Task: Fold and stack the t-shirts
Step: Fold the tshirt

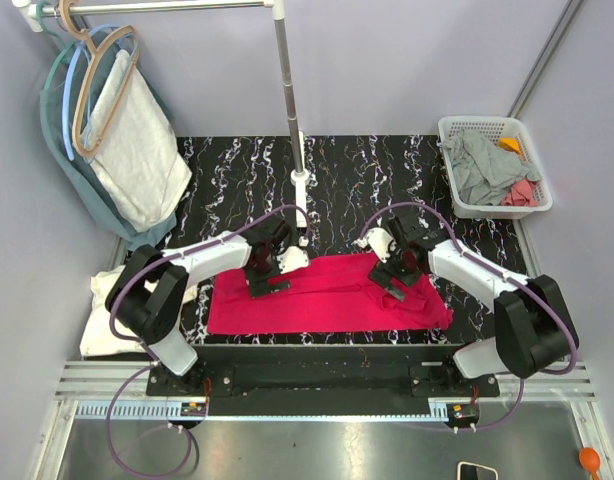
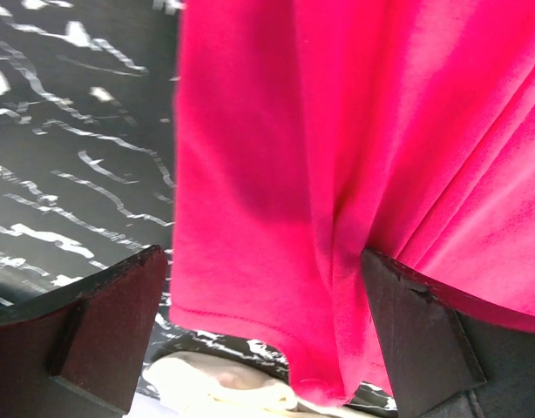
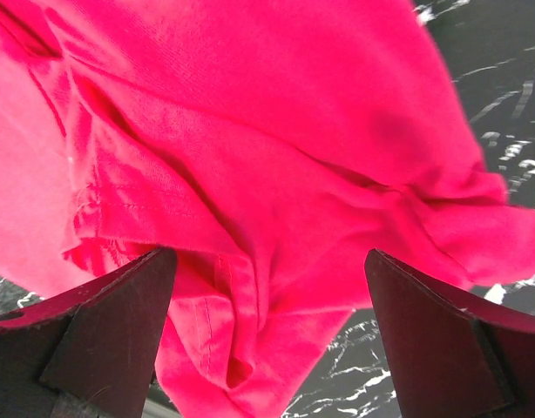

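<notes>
The pink t-shirt (image 1: 327, 300) lies spread on the desk (image 1: 237, 170) just ahead of the arm bases, its long axis running left to right, so each arm has one end within reach. The left hand (image 1: 268, 272) sits over the far edge of the left half, and the right hand (image 1: 395, 272) over the bunched far edge of the right half. Both hands are open: in each wrist view the fingers (image 2: 102, 331) stand wide apart with cloth below the gap and nothing pinched. On the left a stitched hem and a raised crease run between them, while on the right the cloth is rumpled. I judge the next grip calls for both hands to drop straight down and close
</notes>
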Tool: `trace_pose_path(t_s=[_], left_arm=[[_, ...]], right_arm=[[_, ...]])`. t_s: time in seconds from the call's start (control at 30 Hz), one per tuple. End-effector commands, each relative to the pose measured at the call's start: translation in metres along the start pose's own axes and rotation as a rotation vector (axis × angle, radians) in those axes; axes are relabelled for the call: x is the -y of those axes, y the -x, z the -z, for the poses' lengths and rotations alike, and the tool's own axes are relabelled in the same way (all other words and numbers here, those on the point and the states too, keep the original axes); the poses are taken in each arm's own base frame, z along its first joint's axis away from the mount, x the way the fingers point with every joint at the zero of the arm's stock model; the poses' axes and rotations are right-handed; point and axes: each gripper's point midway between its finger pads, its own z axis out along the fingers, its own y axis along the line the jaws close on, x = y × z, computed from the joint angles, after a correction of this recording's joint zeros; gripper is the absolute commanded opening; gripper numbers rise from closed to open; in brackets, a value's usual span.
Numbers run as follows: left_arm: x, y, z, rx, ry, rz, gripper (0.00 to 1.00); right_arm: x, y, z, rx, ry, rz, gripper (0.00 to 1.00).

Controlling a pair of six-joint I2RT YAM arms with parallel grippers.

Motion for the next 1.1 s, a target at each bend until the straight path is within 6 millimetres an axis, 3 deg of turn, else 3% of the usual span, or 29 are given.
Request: trace_pose_path(t_s=[0.0, 0.2, 0.5, 0.67, 0.7, 0.77, 0.8, 1.07], left_arm=[[0.007, 0.001, -0.009, 0.018, -0.034, 0.012, 0.99], [0.016, -0.003, -0.017, 0.001, -0.064, 0.019, 0.99], [0.014, -0.001, -0.02, -0.021, -0.05, 0.016, 0.99], [0.011, 0.006, -0.022, -0.026, -0.041, 0.028, 0.99], [0.008, 0.01, -0.024, -0.025, -0.04, 0.034, 0.99], [0.005, 0.016, -0.026, -0.023, -0.035, 0.038, 0.99], [0.0, 0.022, -0.028, -0.018, -0.03, 0.05, 0.99], [-0.02, 0.046, -0.038, -0.024, -0.005, 0.086, 0.99]], right_arm=[[0.004, 0.004, -0.012, 0.011, -0.016, 0.044, 1.0], [0.017, 0.005, -0.031, -0.015, -0.067, 0.078, 1.0], [0.054, 0.026, -0.061, -0.033, -0.168, 0.09, 1.0], [0.092, 0.047, -0.073, -0.013, -0.234, 0.049, 1.0], [0.1, 0.042, -0.08, -0.034, -0.235, 0.032, 1.0], [0.12, 0.056, -0.083, -0.008, -0.264, 0.012, 1.0], [0.128, 0.051, -0.091, -0.027, -0.265, -0.001, 1.0], [0.193, 0.087, -0.112, 0.017, -0.351, -0.038, 1.0]])
